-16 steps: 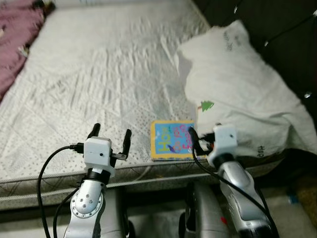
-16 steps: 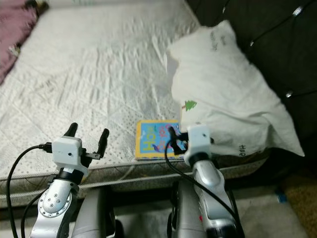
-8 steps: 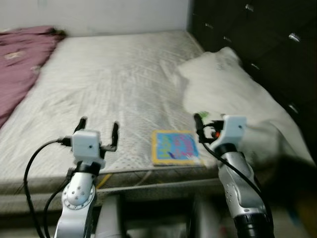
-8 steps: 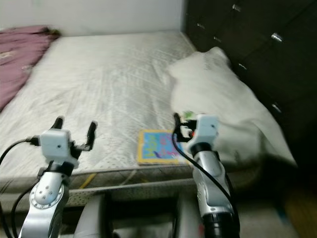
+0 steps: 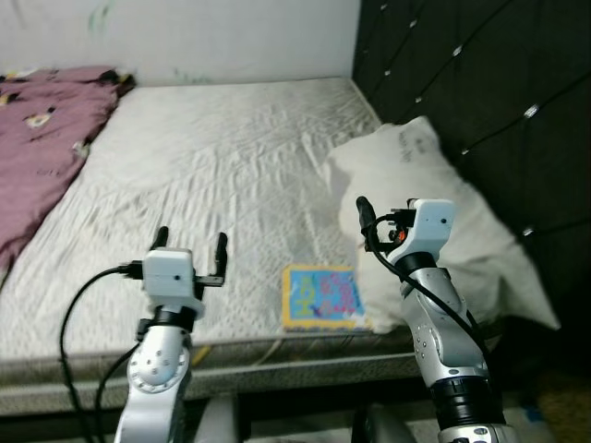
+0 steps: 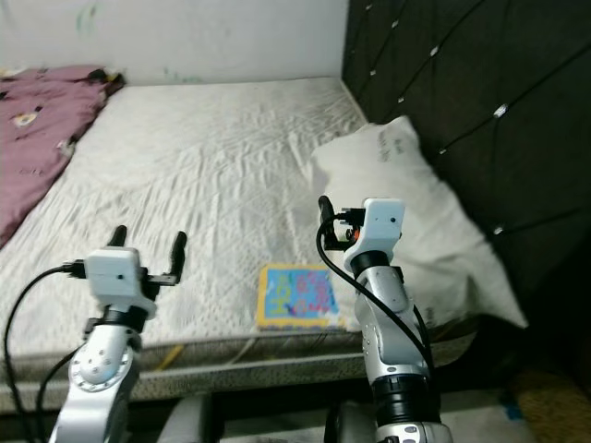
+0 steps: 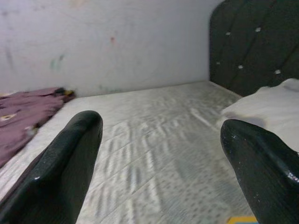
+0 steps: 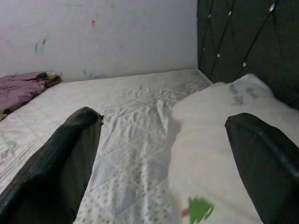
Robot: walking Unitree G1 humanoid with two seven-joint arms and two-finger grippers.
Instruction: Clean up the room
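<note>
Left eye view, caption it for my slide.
Both open grippers raised over a bare white mattress holding a colourful square book beside a white pillow.

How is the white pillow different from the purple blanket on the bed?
The pillow is white and puffy; the blanket is purple and lies flat and rumpled. The pillow sits on the robot's right, against the dark headboard; the blanket lies on the far left. The colourful book lies close by the pillow, far from the blanket. Both rest on the mattress.

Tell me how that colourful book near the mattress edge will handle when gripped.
The book lies flat on the mattress, so two fingers probably cannot get under it without sliding it to the edge. It looks thin and light, likely fairly stiff. Its printed cover may be slippery.
</note>
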